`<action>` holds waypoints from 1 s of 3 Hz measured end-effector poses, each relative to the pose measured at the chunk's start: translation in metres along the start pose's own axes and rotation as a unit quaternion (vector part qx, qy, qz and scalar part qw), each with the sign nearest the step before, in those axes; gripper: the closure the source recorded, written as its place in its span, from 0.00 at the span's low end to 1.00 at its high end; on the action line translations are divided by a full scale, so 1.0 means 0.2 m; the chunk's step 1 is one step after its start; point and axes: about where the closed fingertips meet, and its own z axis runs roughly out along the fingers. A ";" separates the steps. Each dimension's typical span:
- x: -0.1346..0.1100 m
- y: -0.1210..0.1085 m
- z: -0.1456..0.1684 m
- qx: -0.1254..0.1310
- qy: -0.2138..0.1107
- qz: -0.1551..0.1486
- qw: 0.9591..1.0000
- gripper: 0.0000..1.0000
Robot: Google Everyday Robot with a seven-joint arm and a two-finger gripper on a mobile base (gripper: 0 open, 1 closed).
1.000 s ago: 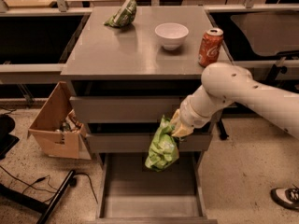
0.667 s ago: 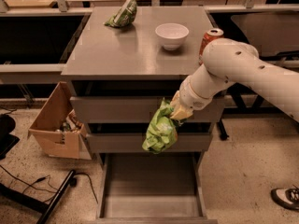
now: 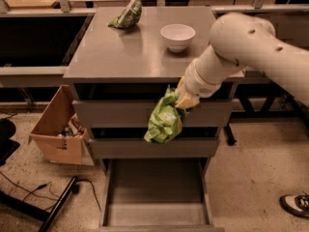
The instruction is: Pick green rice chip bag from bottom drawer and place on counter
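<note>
— What is hidden or cut off here?

— The arm runs out of view at the right edge, so its base is not seen, and it covers the right front corner of the desk. The gripper is mostly in view; only its yellowish tips are hidden in crumpled foil. A shoe is cut by the right edge, and what lies in the cardboard box is too dim to name.

— How is the arm posed?

— It comes in from the upper right, bends at a thick white joint over the desk's edge and slopes down to the left, so the wrist sits in front of the upper drawer fronts.

— And the gripper?

— Closed on the top of the green rice chip bag, pinching the foil. The bag hangs free below it, in front of the two closed drawers, above the pulled-out bottom drawer and below desk level.

— What stands on the desk?

— A white bowl and a darker green bag at the back left.
</note>
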 end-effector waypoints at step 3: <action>-0.53 -0.63 -0.52 0.110 -0.033 -0.015 0.993 1.00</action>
